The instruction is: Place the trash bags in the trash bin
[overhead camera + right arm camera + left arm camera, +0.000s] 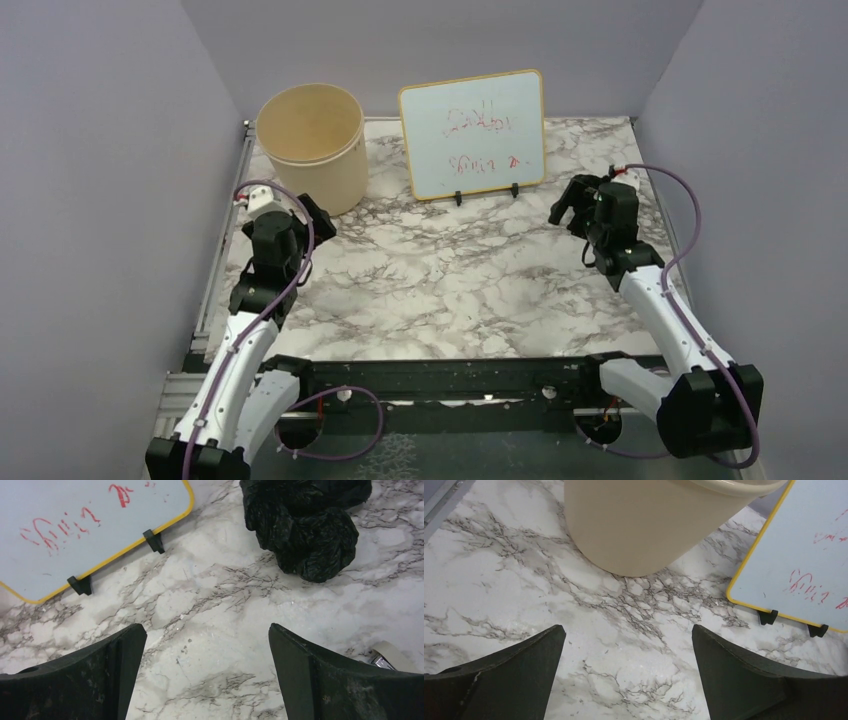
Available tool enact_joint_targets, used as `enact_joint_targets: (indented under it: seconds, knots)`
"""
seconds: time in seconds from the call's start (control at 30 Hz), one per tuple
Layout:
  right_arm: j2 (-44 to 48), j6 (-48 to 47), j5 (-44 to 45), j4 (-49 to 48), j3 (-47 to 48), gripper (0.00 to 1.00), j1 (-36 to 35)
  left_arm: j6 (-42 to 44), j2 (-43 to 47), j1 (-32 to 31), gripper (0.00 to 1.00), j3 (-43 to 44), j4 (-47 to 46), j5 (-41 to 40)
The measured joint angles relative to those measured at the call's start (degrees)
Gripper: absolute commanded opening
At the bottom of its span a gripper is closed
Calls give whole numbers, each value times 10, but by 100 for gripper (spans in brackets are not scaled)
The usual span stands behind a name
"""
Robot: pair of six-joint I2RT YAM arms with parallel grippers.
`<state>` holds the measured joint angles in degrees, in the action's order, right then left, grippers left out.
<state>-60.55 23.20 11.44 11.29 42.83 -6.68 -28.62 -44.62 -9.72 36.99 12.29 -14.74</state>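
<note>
The cream trash bin (312, 145) stands upright at the back left; its side fills the top of the left wrist view (644, 525). A crumpled glossy black trash bag (305, 525) lies on the marble in the right wrist view, ahead and to the right of my right gripper (207, 632), apart from it. In the top view the bag is hidden behind my right gripper (570, 205). My right gripper is open and empty. My left gripper (318, 218) is open and empty, a short way in front of the bin, over bare marble (629, 635).
A white whiteboard with red writing and a yellow frame (472, 133) stands on black feet at the back middle, between the bin and the right gripper. A small beige object (392, 655) lies near the right finger. Grey walls enclose the marble table (440, 280).
</note>
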Motion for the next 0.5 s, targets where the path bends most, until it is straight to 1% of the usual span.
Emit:
enact_joint_targets:
  seconds: [0.13, 0.3, 0.37, 0.5]
  knots:
    - [-2, -12, -26, 11, 4, 100, 0, -21, 5, 0, 99, 12, 43, -19]
    - [-12, 14, -9, 38, 30, 100, 0, -28, -2, 0, 99, 46, 113, -30]
    - [-9, 9, -9, 34, 30, 100, 0, -11, -6, 0, 99, 56, 127, -14]
    - [-21, 1, -5, 40, 33, 100, 0, 23, -37, 0, 99, 66, 138, 45]
